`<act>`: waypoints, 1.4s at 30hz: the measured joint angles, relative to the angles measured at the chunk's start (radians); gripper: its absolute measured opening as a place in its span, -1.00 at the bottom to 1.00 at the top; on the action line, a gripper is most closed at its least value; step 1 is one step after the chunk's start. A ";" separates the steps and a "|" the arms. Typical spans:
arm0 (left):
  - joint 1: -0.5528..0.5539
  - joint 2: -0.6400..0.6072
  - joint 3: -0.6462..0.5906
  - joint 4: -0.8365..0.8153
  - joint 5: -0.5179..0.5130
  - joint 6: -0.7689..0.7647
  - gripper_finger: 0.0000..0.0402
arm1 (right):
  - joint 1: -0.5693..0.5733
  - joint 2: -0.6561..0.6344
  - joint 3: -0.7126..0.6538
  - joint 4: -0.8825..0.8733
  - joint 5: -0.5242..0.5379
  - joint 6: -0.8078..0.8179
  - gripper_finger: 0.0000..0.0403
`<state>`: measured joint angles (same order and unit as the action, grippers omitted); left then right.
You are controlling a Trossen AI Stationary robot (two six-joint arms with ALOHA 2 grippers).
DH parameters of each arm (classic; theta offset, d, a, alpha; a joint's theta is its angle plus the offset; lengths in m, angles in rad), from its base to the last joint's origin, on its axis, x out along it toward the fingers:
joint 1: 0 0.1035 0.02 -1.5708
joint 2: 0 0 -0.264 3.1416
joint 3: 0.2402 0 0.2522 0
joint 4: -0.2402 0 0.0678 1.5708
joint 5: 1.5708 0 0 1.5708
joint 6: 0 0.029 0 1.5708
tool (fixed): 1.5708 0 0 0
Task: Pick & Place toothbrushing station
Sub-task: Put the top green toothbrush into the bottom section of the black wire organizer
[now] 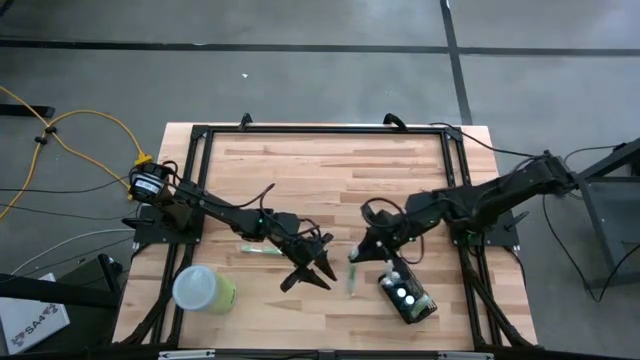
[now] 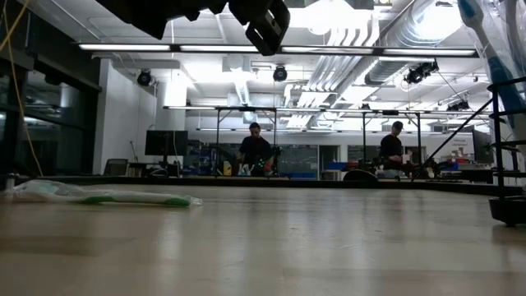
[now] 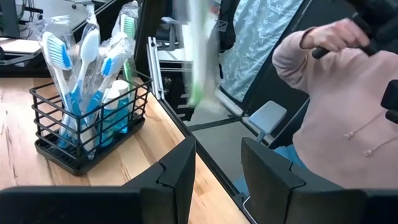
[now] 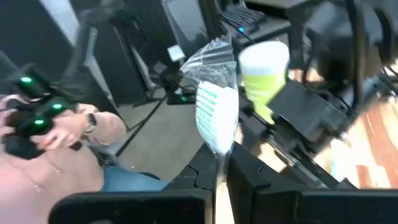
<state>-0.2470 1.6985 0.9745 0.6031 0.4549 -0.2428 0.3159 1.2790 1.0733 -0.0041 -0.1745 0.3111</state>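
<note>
The toothbrushing station (image 1: 406, 296), a black wire holder with blue toothbrushes standing in it (image 3: 87, 118), rests on the table near the front right. My right gripper (image 1: 360, 252) hangs left of it, shut on a green toothbrush in a clear wrapper (image 4: 216, 106). My left gripper (image 1: 312, 268) is open with nothing between its fingers (image 3: 217, 177), a short way left of the right one. A second wrapped green toothbrush (image 1: 258, 250) lies flat on the table (image 2: 103, 196). My right gripper pinches the wrapped toothbrush by its handle (image 4: 219, 163) between its two fingers. The brush head (image 4: 214, 102) sticks out beyond the fingertips inside the crinkled wrapper. The toothbrush is lifted clear of the table (image 1: 352, 278).
A lime-green cup with a whitish lid (image 1: 205, 288) stands at the front left. A black frame (image 1: 320, 130) runs along the table's edges. A person in a pink top (image 3: 336, 106) sits beyond the table's front edge. Bare wood lies across the far half (image 1: 320, 170).
</note>
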 joint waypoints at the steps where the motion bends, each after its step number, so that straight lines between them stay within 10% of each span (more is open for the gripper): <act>1: 0.000 0.000 0.000 -0.001 0.000 0.000 -0.37 | 0.006 -0.013 0.000 0.000 0.000 -0.006 -0.96; 25: 0.000 0.000 0.000 -0.006 -0.005 -0.020 -0.37 | 0.394 -0.362 0.001 -0.341 0.598 -0.152 -0.96; 42: 0.000 0.000 0.000 -0.004 -0.014 -0.020 -0.37 | 0.714 -0.354 0.001 -0.344 0.642 -0.098 -0.96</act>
<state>-0.2470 1.6985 0.9745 0.5987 0.4408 -0.2626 1.0302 0.9252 1.0740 -0.3477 0.4674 0.2131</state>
